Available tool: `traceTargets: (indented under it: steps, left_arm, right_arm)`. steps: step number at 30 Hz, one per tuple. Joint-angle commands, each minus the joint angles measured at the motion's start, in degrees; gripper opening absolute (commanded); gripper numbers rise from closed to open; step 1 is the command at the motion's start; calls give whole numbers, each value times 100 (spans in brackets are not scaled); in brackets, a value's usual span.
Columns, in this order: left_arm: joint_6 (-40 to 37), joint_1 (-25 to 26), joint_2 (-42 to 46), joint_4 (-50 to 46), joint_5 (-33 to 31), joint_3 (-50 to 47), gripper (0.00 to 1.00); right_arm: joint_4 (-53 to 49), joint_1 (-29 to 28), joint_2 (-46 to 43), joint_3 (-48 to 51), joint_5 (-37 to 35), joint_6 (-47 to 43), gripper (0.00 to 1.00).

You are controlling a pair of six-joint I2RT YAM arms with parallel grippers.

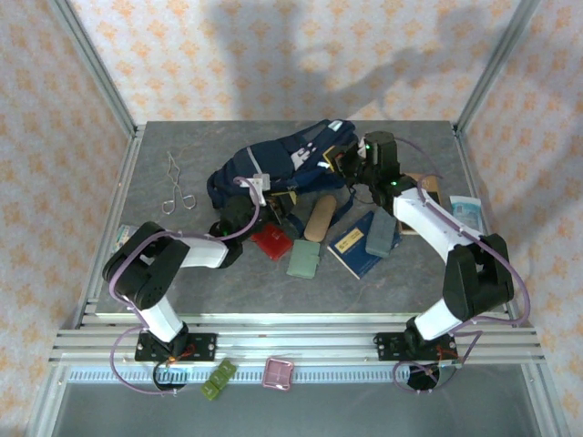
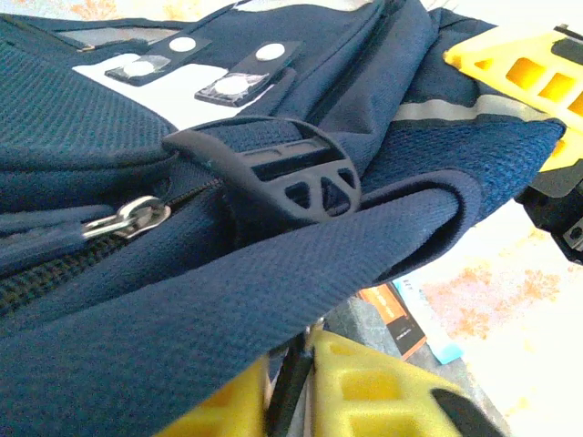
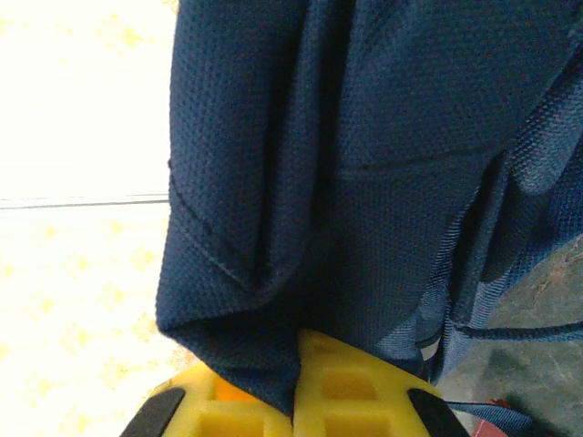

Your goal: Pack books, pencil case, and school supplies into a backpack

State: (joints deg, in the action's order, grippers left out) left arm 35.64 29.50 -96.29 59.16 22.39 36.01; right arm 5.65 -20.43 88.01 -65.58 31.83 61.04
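table (image 1: 182, 282): grey | on it: backpack (image 1: 273, 164), metal tool (image 1: 175, 187), red case (image 1: 271, 242), green case (image 1: 303, 259), pencil case (image 1: 320, 217), blue book (image 1: 351, 250), packet (image 1: 466, 208)

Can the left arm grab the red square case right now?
Probably not yet. The left pincer is pinching the backpack at its edge, so it is busy. The red case lies bare on the table close beside that arm, so after letting go the reach looks easy.
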Motion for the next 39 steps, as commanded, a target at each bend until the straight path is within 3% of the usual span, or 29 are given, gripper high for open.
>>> traceTargets:
  steps: [1, 2, 4, 11, 22, 31, 39]
  left_arm:
    - [-98, -45, 203, -91, 168, -51, 9]
    - [-130, -54, 205, -138, 184, -35, 3]
    - [-171, -60, 190, -234, 210, 14, 0]
    - [-362, -74, 219, -536, 118, 182, 0]
    - [-761, -300, 1041, -1652, -210, -276, 0]
    - [-1161, -409, 1703, -3242, -1241, -382, 0]
    - [-1517, -411, 2294, -4603, -2149, -268, 0]
  right_arm:
    - [501, -92, -223, -288, 376, 37, 0]
    - [507, -94, -229, -289, 385, 40, 0]
    - [499, -94, -243, -270, 381, 40, 0]
    - [468, -80, -272, -223, 332, -5, 0]
    - [112, 321, -293, 28, -200, -478, 0]
    - [50, 562, -111, 131, -383, -740, 0]
    - [-192, 845, 781, -254, -680, -1222, 0]
